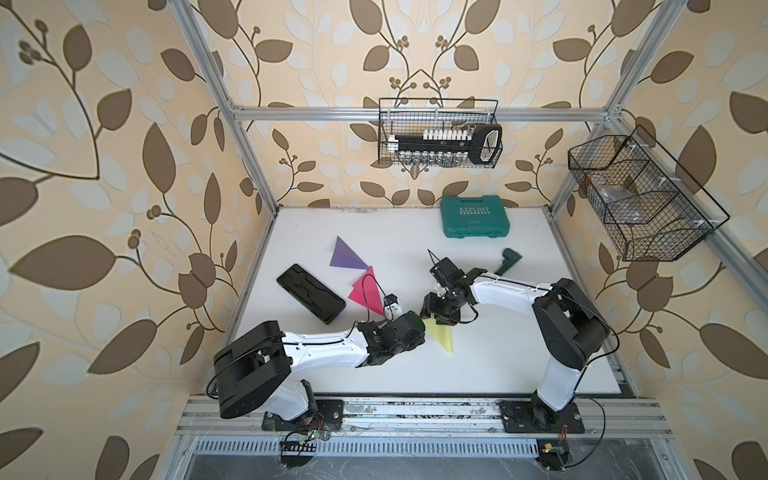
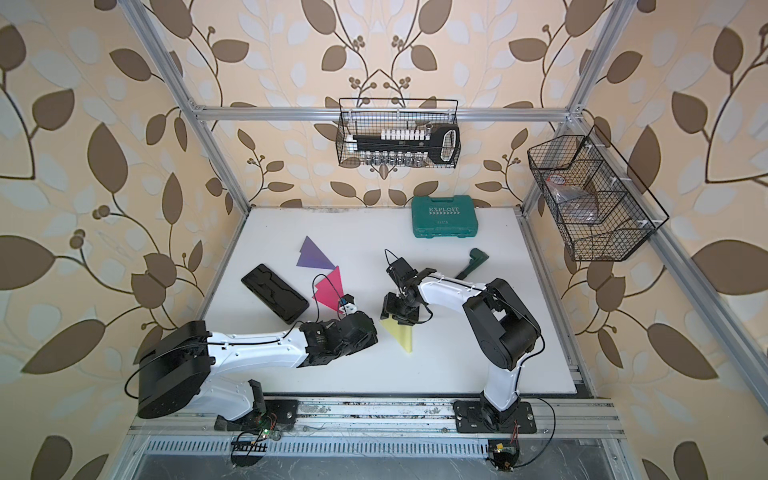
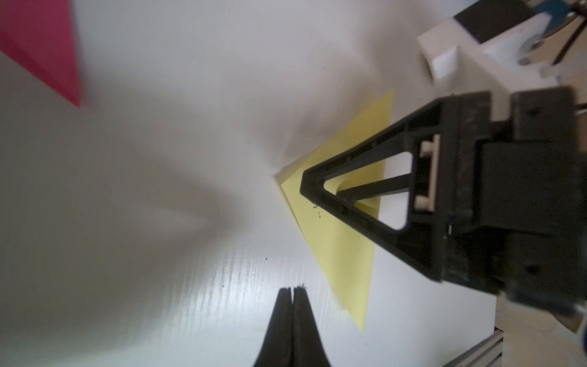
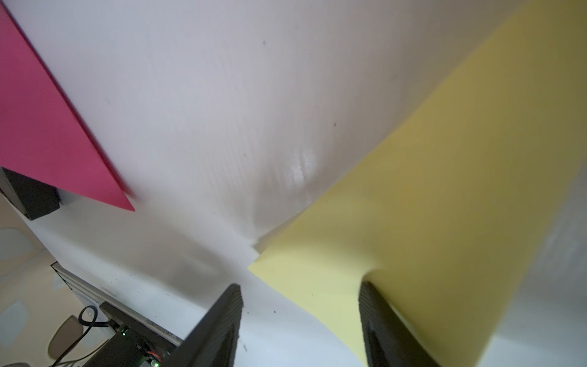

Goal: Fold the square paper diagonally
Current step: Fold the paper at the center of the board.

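The yellow paper (image 1: 444,337) (image 2: 401,332) lies on the white table folded into a triangle, its two layers slightly offset at one corner (image 4: 259,246). My right gripper (image 4: 300,289) (image 1: 436,316) is open over that corner. One of its fingers (image 4: 370,305) presses into the yellow paper (image 4: 428,206), which dimples around it; the other finger (image 4: 230,305) is over bare table. My left gripper (image 3: 293,289) is shut and empty, just off a short edge of the paper (image 3: 343,248). In both top views its tips are hidden under the wrist.
A pink folded triangle (image 1: 368,291) and a purple one (image 1: 347,255) lie to the left, next to a black tray (image 1: 311,293). A green case (image 1: 475,216) and a green-handled tool (image 1: 509,261) lie behind. Wire baskets (image 1: 440,133) (image 1: 640,195) hang on the frame.
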Robot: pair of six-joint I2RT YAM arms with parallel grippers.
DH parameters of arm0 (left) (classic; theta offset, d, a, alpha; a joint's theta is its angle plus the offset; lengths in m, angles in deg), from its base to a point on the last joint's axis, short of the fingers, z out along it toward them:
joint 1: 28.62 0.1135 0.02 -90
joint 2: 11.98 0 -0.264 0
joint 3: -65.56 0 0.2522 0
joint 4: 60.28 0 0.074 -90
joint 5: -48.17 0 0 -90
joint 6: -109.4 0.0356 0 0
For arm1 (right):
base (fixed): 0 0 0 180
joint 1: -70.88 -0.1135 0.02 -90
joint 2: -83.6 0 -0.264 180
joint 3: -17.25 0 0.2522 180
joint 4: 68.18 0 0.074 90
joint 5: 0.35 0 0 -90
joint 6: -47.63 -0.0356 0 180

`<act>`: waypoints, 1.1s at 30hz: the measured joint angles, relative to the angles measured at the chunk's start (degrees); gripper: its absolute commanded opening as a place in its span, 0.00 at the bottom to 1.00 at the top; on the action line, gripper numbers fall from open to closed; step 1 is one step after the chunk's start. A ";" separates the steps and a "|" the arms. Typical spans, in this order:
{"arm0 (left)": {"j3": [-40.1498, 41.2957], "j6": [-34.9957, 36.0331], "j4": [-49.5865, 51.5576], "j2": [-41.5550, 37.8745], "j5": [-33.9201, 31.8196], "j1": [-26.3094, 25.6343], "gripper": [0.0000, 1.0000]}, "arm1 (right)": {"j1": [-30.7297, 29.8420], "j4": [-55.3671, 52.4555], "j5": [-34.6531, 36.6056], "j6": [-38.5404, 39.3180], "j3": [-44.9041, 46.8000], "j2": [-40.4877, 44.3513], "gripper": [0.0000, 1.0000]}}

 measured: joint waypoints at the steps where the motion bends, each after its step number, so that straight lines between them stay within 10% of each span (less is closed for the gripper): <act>1: -0.13 0.02 -0.61 1.22 0.46 0.00 0.00 | 0.00 -0.02 0.00 -0.02 0.00 0.00 0.60; 16: -1.42 0.02 -10.03 5.77 2.54 1.46 0.00 | 0.00 -0.61 0.00 -0.07 0.11 -0.09 0.49; 33: 1.25 -0.94 -9.66 5.33 3.72 4.22 0.00 | 0.00 -1.25 -0.02 -0.48 0.87 -0.44 0.10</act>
